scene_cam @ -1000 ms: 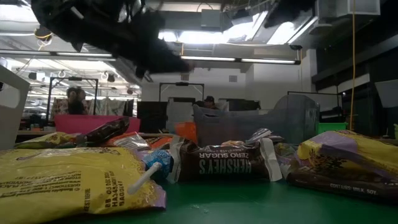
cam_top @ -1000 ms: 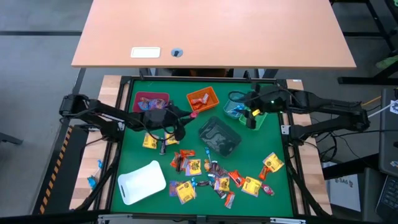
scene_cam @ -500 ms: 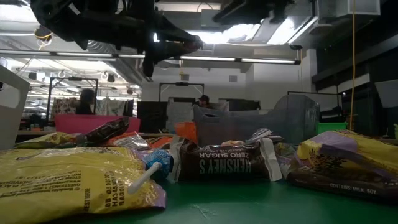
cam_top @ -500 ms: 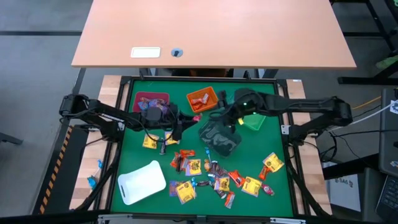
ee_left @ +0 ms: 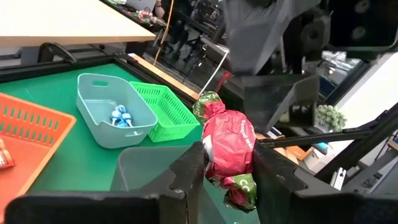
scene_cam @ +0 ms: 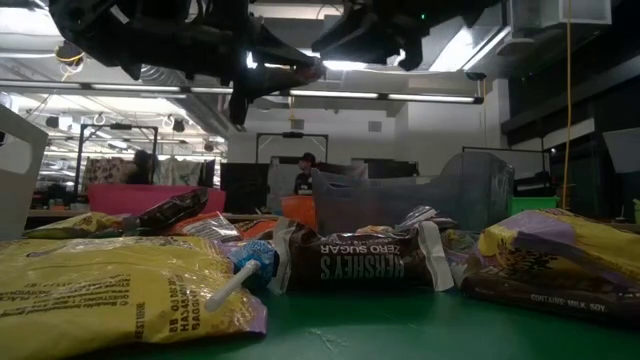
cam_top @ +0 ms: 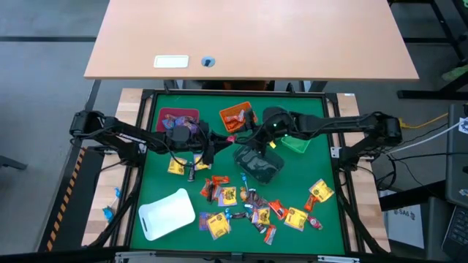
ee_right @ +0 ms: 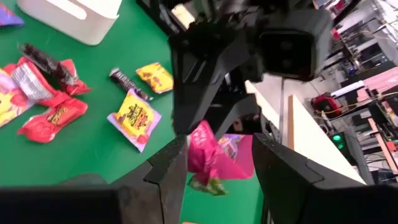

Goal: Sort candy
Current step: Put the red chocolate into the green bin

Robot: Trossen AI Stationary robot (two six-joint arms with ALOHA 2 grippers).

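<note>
Candy in a crinkly red wrapper (ee_left: 229, 152) sits pinched between my left gripper (ee_left: 227, 180)'s two dark fingers, held in the air just in front of the orange bin (cam_top: 238, 115), on its side toward the dark grey bin. I judge the piece light and soft, its foil slippery and easily crushed, so the plump middle is the place to hold it, not the twisted green tail. My right gripper (ee_right: 214, 158) faces it closely from the other side, above the dark grey bin (cam_top: 257, 161); its fingers stand apart on either side of the same red piece, and I cannot tell whether they touch it. More sweets (cam_top: 252, 208), yellow, red and purple packets, lie scattered on the green mat (cam_top: 329, 219) well below the orange bin, near a white tray (cam_top: 167, 213).
</note>
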